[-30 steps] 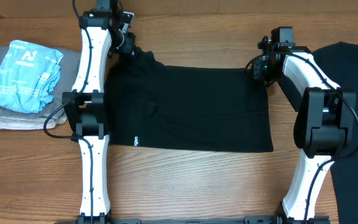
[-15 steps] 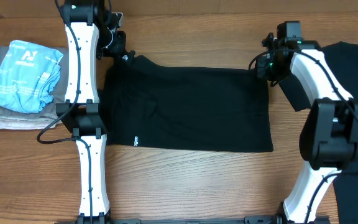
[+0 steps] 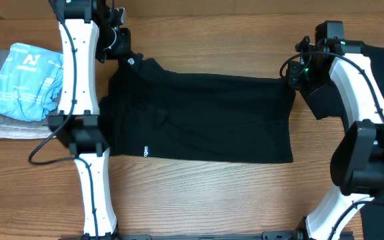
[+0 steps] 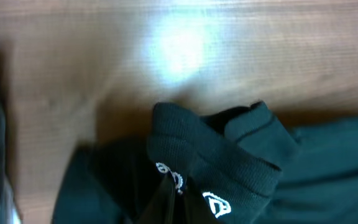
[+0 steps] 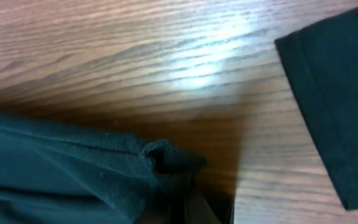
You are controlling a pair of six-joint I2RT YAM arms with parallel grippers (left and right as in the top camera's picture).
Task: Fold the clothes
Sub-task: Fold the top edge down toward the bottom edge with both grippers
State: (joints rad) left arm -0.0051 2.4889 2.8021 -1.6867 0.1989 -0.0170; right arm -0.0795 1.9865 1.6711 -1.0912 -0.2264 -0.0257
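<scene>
A robotics lab workstation: a wood-grain desk (image 3: pixel 212 193) with two white-and-black robot arms fixed at its near edge, the left arm (image 3: pixel 79 73) and the right arm (image 3: pixel 362 87), a loose black cable (image 3: pixel 42 150), a black T-shirt (image 3: pixel 205 117) spread flat, and a folded laundry pile (image 3: pixel 25 83).

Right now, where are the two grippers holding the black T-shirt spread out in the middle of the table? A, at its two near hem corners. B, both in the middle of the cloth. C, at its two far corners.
C: in the overhead view the left gripper and right gripper are each shut on a far corner of the black T-shirt, while its near hem lies flat and untouched.
</scene>
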